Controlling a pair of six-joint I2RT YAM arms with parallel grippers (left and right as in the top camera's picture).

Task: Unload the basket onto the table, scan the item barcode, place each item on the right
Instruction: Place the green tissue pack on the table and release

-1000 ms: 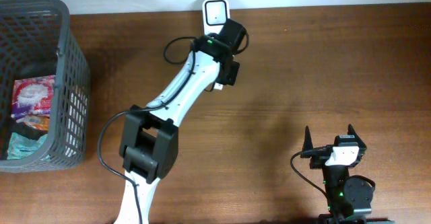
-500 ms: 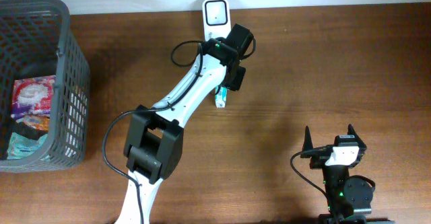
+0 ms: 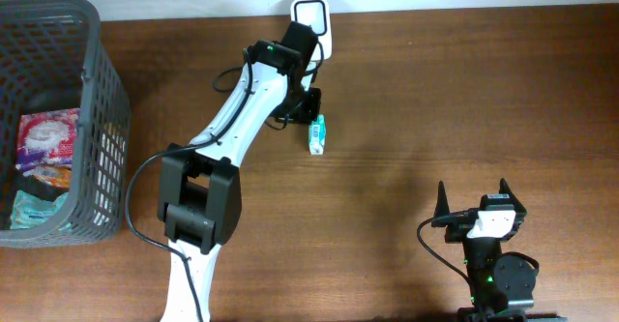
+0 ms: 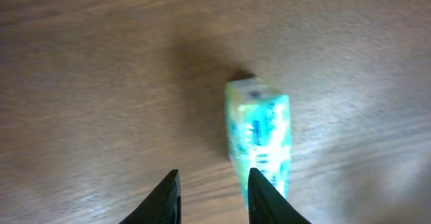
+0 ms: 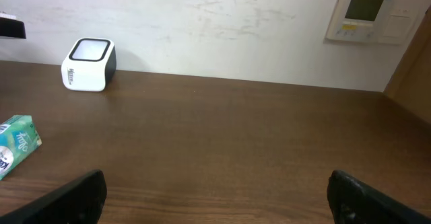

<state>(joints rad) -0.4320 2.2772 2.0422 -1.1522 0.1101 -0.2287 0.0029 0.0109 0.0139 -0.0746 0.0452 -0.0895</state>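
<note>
Overhead cam sat above the bench (image 3: 464,100) looking straight down, far enough back to take in the whole top, with the wall edge at 12 o'clock and the basket (image 3: 108,119) at 9. Left wrist cam was aimed down at the wood from really close, left claw (image 4: 213,180) poking in at 6 o'clock. Right wrist cam sat low, looking level across toward the wall, right claw (image 5: 215,187) at the 5 and 7 corners. All three caught the small teal box (image 3: 317,134). Overhead and right wrist also shared the white scanner (image 3: 311,17).
</note>
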